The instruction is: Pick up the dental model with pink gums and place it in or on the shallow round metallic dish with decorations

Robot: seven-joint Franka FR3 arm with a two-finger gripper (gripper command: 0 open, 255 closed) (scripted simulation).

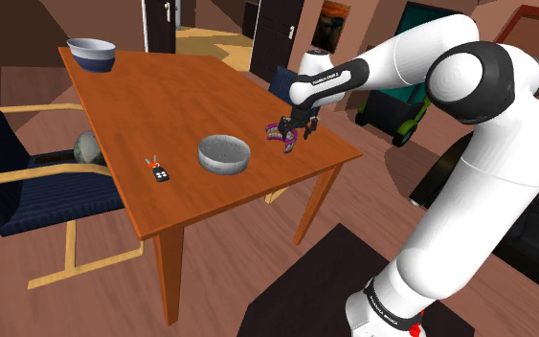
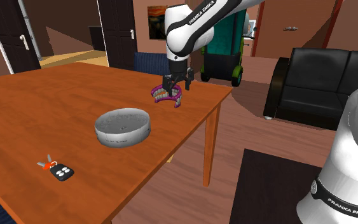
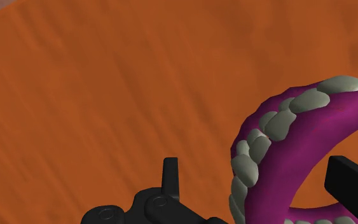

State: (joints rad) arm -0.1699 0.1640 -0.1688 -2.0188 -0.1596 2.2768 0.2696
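My wrist view shows my hand [image 3: 260, 167] spread. One finger [image 3: 170, 177] stands clear of the teeth model [image 3: 279, 127] with magenta gums, which lies between the two on the orange worktop [image 3: 75, 95]. Whether the other finger touches it, I can't quite tell. The shoulder view adds the grey round dish [image 1: 224, 153] nearby, its inside bare, and a bowl [image 1: 91, 53] at the far corner.

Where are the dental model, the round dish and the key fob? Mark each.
dental model [image 3: 330, 121]: wrist view, on its magenta gum.
round dish [image 2: 123, 135]: second exterior view, on its outer wall.
key fob [image 2: 61, 172]: second exterior view, on its black body.
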